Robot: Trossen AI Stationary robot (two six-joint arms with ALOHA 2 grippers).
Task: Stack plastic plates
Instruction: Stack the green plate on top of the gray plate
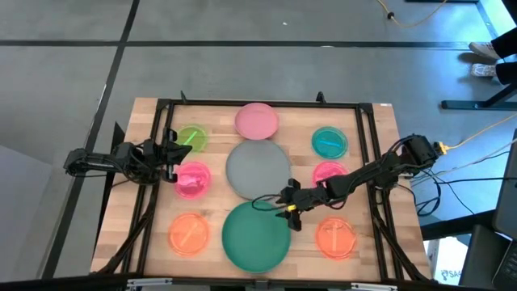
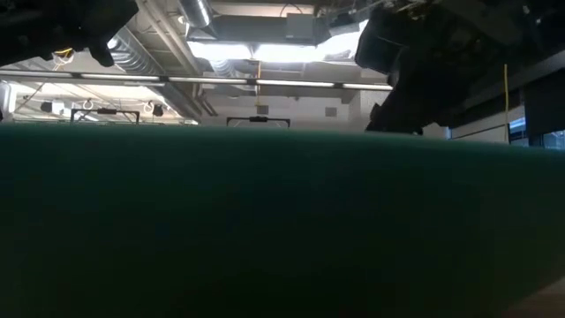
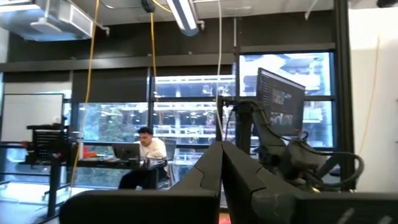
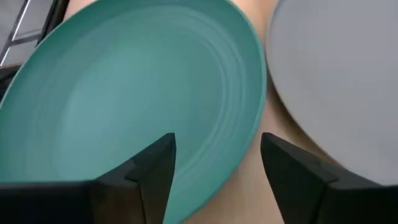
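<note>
The large teal-green plate (image 1: 257, 236) lies flat at the table's near middle, and it fills the lower part of the low view (image 2: 265, 230). The grey plate (image 1: 257, 168) lies just beyond it. My right gripper (image 1: 289, 212) is open above the teal-green plate's far right rim (image 4: 249, 118), one finger over the plate's inside and one over the bare wood; no touch shows. My left gripper (image 1: 172, 152) waits shut at the table's left, between the small green plate (image 1: 191, 138) and a pink-red plate (image 1: 193, 179), and points level into the room.
The medium pink plate (image 1: 257, 120) lies at the far middle. The small teal-blue plate (image 1: 329, 142), a second pink-red plate (image 1: 328, 173) and two orange plates (image 1: 189, 234), (image 1: 335, 237) lie around it. A black frame (image 1: 258, 103) borders the wooden table (image 1: 376, 145). A person sits in the room beyond.
</note>
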